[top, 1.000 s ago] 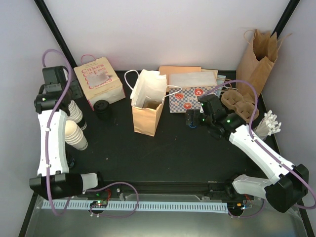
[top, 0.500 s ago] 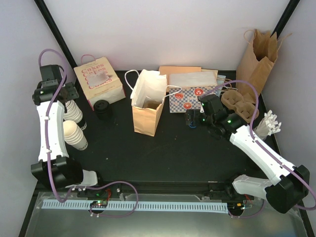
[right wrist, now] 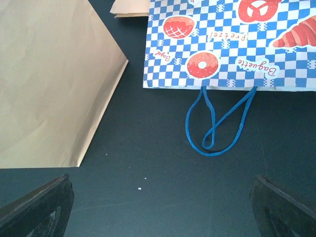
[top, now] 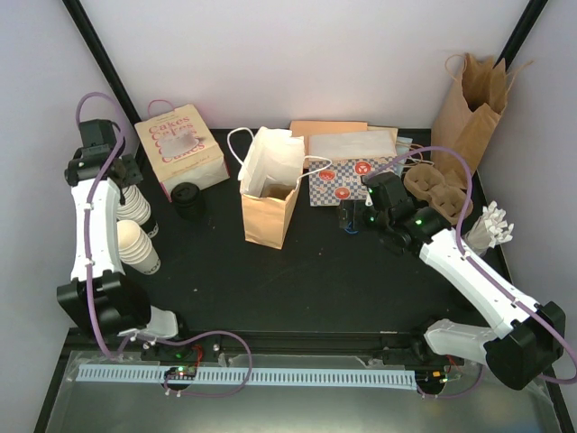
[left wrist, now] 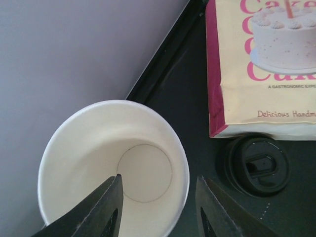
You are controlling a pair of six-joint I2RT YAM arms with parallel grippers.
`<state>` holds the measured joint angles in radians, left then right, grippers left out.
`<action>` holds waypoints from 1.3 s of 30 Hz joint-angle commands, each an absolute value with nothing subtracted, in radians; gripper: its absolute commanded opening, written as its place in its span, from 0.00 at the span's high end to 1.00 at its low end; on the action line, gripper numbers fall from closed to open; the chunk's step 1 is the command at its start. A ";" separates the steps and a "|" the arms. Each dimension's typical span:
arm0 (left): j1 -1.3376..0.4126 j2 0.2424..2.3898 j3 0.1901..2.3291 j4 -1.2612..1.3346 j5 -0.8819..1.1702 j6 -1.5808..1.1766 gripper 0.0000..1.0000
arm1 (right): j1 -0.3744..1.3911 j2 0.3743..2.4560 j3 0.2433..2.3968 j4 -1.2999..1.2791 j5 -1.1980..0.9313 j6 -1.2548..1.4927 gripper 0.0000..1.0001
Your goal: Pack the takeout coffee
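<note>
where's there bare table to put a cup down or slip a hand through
Widest free patch: the black table in front of the open tan paper bag, running from the stacked cream paper cups to the right arm. Crowded: the back row, where cream-and-pink cake box, bag and blue checkered bakery bag sit close.

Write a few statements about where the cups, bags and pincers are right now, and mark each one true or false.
1. One finger of the left pincer is inside a lidless cup. True.
2. The lidded coffee cup sits inside the open brown paper bag. False: it stands on the table beside the cake box.
3. The right pincer grips the blue handle of the checked bag. False: it is open and empty, short of the handle.
4. The checked bag lies flat on the table. True.
</note>
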<state>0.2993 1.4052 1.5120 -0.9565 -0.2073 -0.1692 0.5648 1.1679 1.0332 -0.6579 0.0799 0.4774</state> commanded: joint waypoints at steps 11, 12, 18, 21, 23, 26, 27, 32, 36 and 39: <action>0.307 1.538 1.644 -1.036 -0.176 -0.149 0.89 | 0.558 1.140 1.021 -0.646 0.065 0.487 0.00; 0.307 1.539 1.648 -1.042 -0.178 -0.149 0.90 | 0.558 1.143 1.020 -0.645 0.063 0.486 0.00; 0.305 1.514 1.655 -1.042 -0.182 -0.131 0.94 | 0.558 1.150 1.017 -0.640 0.054 0.486 0.00; 0.305 1.507 1.657 -1.043 -0.169 -0.128 0.98 | 0.558 1.150 1.019 -0.647 0.054 0.483 0.00; 0.304 1.504 1.661 -1.048 -0.165 -0.126 0.99 | 0.558 1.147 1.017 -0.645 0.054 0.483 0.00; 0.302 1.500 1.680 -1.067 -0.167 -0.127 0.98 | 0.558 1.144 1.014 -0.643 0.051 0.482 0.00; 0.303 1.496 1.686 -1.070 -0.167 -0.127 0.99 | 0.558 1.144 1.014 -0.644 0.051 0.482 0.00; 0.298 1.468 1.706 -1.069 -0.167 -0.119 0.99 | 0.559 1.146 1.012 -0.645 0.048 0.482 0.00; 0.292 1.448 1.739 -1.085 -0.185 -0.114 0.98 | 0.558 1.146 1.011 -0.641 0.045 0.483 0.00; 0.288 1.427 1.768 -1.100 -0.211 -0.107 0.99 | 0.559 1.148 1.014 -0.641 0.040 0.482 0.00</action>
